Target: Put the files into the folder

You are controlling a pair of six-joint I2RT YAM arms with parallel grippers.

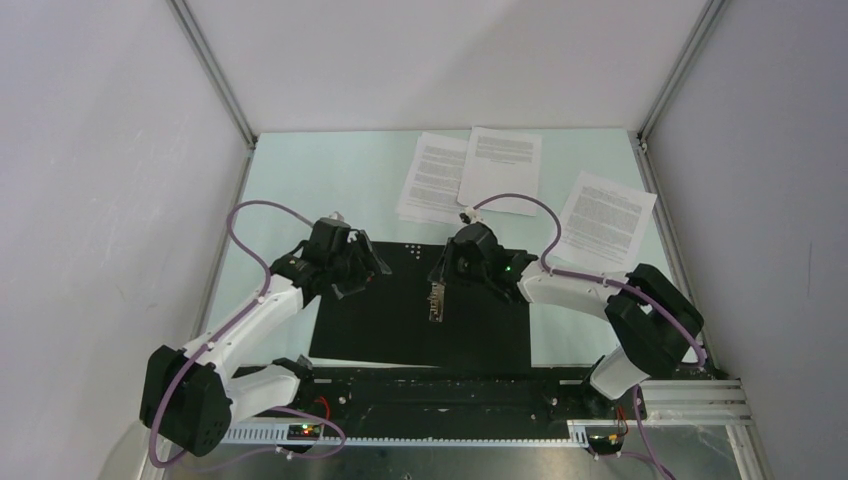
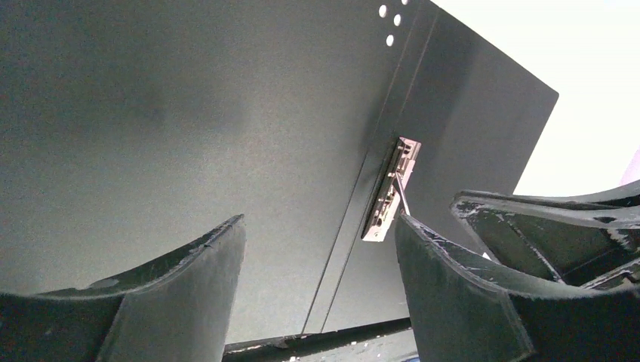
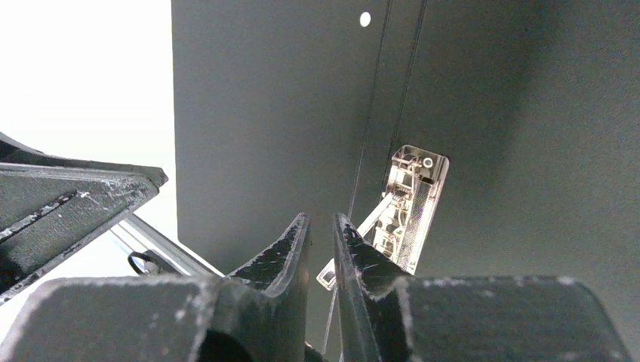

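The folder (image 1: 390, 320) lies open and flat on the table, black inside up, with its metal clip (image 1: 437, 300) along the spine. Three white printed files lie behind it: two overlapping (image 1: 432, 178) (image 1: 500, 165) and one to the right (image 1: 604, 220). My left gripper (image 1: 368, 268) is open and empty over the folder's left half (image 2: 189, 113); in its wrist view (image 2: 321, 222) the clip (image 2: 391, 188) shows ahead. My right gripper (image 1: 445, 270) is over the spine, fingers nearly together on nothing (image 3: 321, 217), the clip (image 3: 411, 200) just beyond them.
White walls with metal posts enclose the table on the left, back and right. A black rail with the arm bases (image 1: 430, 395) runs along the near edge. Purple cables (image 1: 250, 225) loop off both arms.
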